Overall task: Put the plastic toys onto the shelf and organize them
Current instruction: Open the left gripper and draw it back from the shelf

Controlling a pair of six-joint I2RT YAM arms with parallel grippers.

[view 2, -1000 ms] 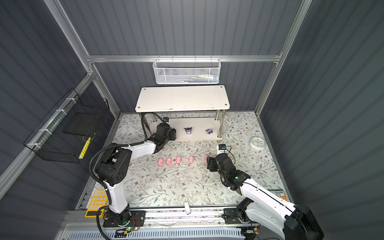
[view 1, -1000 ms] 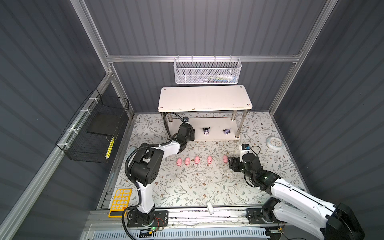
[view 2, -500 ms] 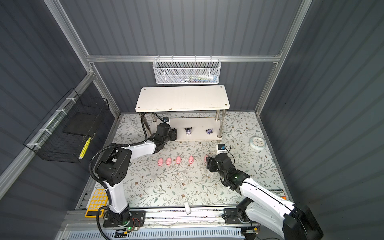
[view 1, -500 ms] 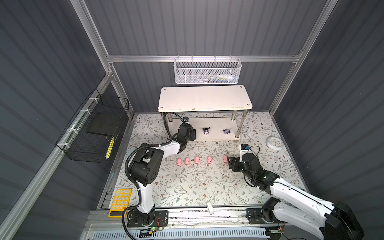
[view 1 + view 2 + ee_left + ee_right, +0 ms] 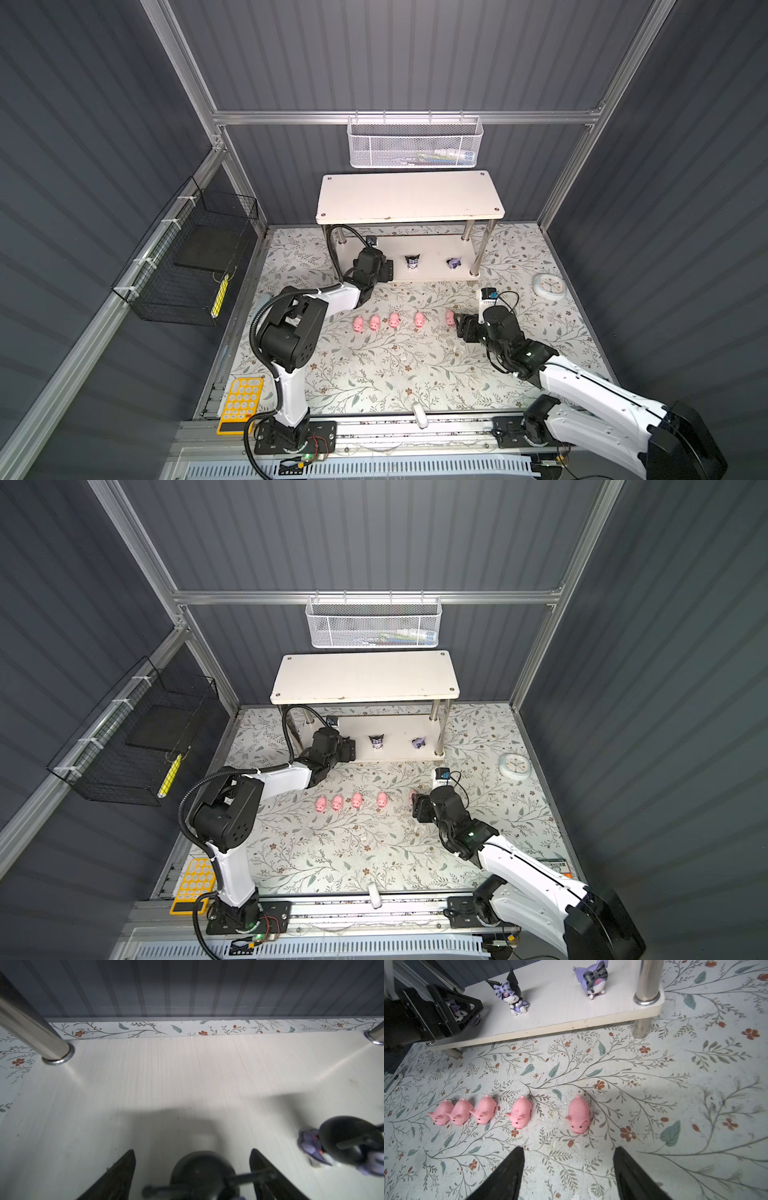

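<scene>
Two hands open: left hand (image 5: 191, 1150) has released its figurine (image 5: 203, 1172), right hand (image 5: 569, 1148) unchanged.

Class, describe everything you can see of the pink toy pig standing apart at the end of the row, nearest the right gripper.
The pink toy pig is small, smooth and rubbery-looking, with a rounded body, two pointed ears, a tail nub, dark eyes and a darker snout. It stands upright on the floral table cover, snout toward the right gripper, whose open jaws sit short of it, not touching. A gap separates it from the four other pink pigs.
</scene>
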